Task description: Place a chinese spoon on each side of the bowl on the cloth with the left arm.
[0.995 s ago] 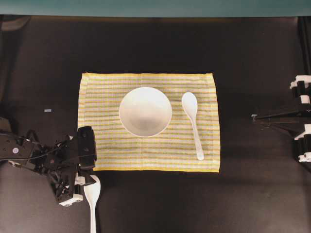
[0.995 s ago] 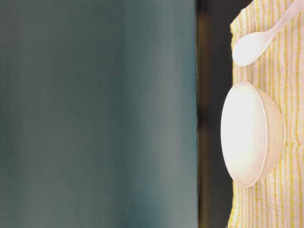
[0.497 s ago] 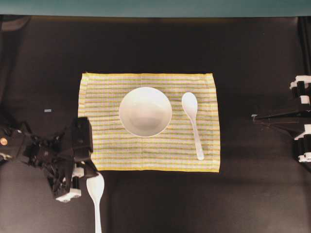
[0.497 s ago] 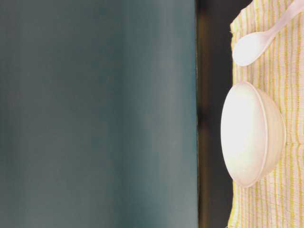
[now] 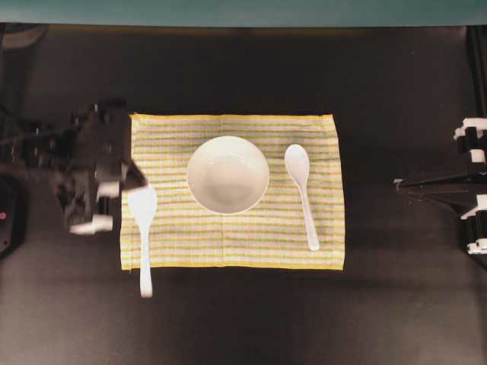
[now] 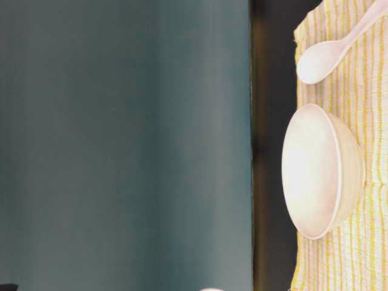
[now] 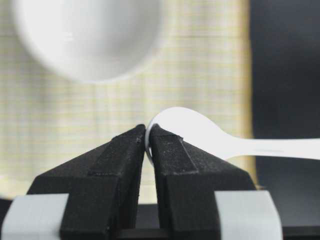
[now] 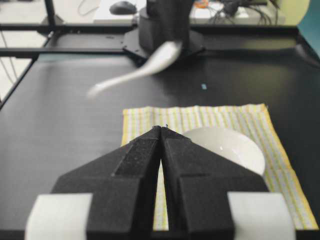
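The white bowl (image 5: 227, 174) sits in the middle of the yellow-striped cloth (image 5: 251, 243). One white chinese spoon (image 5: 302, 198) lies on the cloth to the bowl's right, handle toward the front. My left gripper (image 5: 129, 199) is shut on the rim of a second chinese spoon (image 5: 143, 228), held in the air over the cloth's left edge, its handle reaching past the front edge. In the left wrist view my left gripper (image 7: 148, 131) pinches the spoon (image 7: 200, 135) edge-on, with the bowl (image 7: 90, 35) ahead. My right gripper (image 8: 161, 129) is shut on nothing, back at the right (image 5: 399, 185).
The black table (image 5: 251, 68) surrounds the cloth on all sides. A small pale tag (image 8: 203, 86) lies on the table left of the cloth. The left arm's base (image 8: 165, 20) stands beyond the cloth in the right wrist view.
The left arm has raised the spoon off the table at the front left and carried it back to the cloth's left edge. The right arm has not moved.
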